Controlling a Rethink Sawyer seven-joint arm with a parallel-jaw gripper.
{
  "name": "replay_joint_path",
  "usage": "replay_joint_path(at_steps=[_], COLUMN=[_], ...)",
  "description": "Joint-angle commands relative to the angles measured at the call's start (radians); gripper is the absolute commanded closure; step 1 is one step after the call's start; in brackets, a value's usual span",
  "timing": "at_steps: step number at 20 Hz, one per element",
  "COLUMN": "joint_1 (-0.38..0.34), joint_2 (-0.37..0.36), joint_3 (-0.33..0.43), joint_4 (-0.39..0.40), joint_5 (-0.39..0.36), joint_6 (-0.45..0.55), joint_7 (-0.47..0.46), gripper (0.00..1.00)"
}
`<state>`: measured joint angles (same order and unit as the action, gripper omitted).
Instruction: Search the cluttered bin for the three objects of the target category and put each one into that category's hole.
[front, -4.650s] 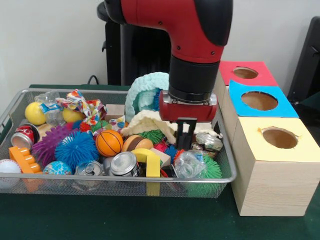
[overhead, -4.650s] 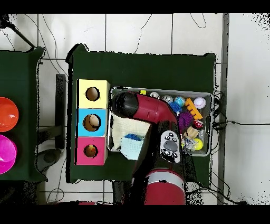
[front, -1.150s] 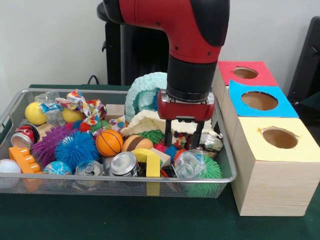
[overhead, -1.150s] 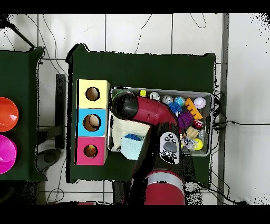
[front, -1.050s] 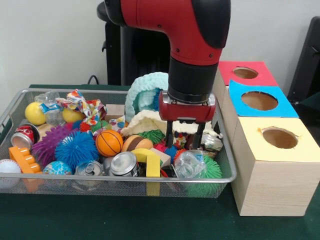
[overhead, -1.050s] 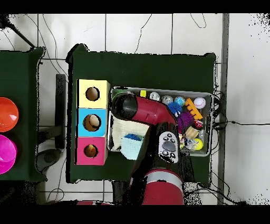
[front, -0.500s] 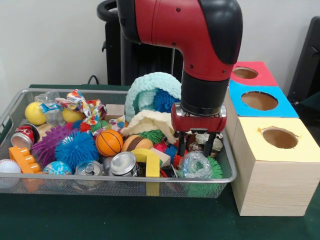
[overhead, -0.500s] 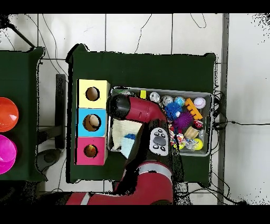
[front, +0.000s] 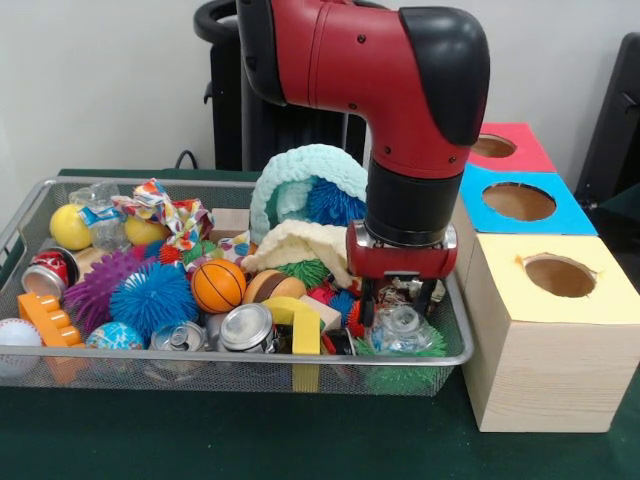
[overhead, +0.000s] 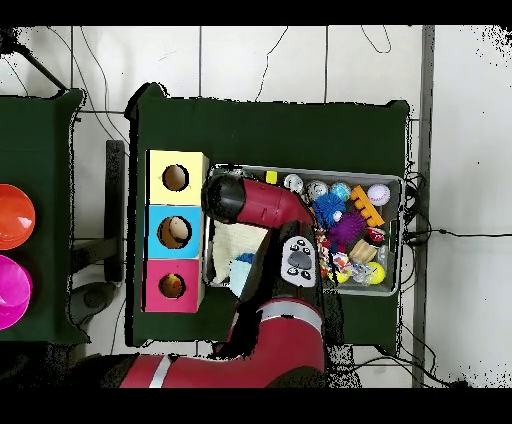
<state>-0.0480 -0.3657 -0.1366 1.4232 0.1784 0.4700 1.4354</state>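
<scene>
At the bin's right front corner: gripper (front: 400, 303) is down among the clutter, its two fingers set either side of a crumpled clear plastic bottle (front: 401, 328); the fingers stand close against the bottle's sides, though whether they actually press it cannot be told.
Bottle position: lying on a green spiky ball (front: 425, 345), just inside the bin's front rim, near the yellow-topped box (front: 552, 330).
Arm: red and black arm (front: 390, 90) comes down steeply over the bin's right end; in the overhead view it covers that end of the bin.
Bin: wire mesh bin (front: 150, 365) on the green table (front: 240, 435), packed full.
Bin contents, front row: two drink cans (front: 245, 328), a yellow block (front: 300, 322), a small globe ball (front: 113, 336), an orange toy brick (front: 45, 320), a white ball (front: 17, 333).
Bin contents, middle: mini basketball (front: 218, 286), blue spiky ball (front: 152, 296), purple spiky ball (front: 95, 290).
Bin contents, back: yellow ball (front: 70, 227), second clear plastic bottle (front: 100, 215), patterned cloth (front: 165, 215), mint crocheted piece (front: 300, 180), cream cloth (front: 300, 245).
Boxes: three in a row beside the bin, each with a round hole on top: yellow-topped nearest the front, blue-topped (front: 520, 200) in the middle, red-topped (front: 497, 146) at the back.
</scene>
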Motion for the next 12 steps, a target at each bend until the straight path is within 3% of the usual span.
replay_joint_path(at_steps=[1,4,12], joint_1=[-0.014,-0.036,-0.042], joint_2=[0.043,0.03,-0.038], joint_3=[0.055,0.084,0.068], joint_4=[-0.057,-0.029,0.053], joint_5=[0.046,0.053,0.047], joint_6=[0.018,-0.002,0.019], joint_7=[0.223,0.214,0.214], gripper=[1.0,1.0,1.0])
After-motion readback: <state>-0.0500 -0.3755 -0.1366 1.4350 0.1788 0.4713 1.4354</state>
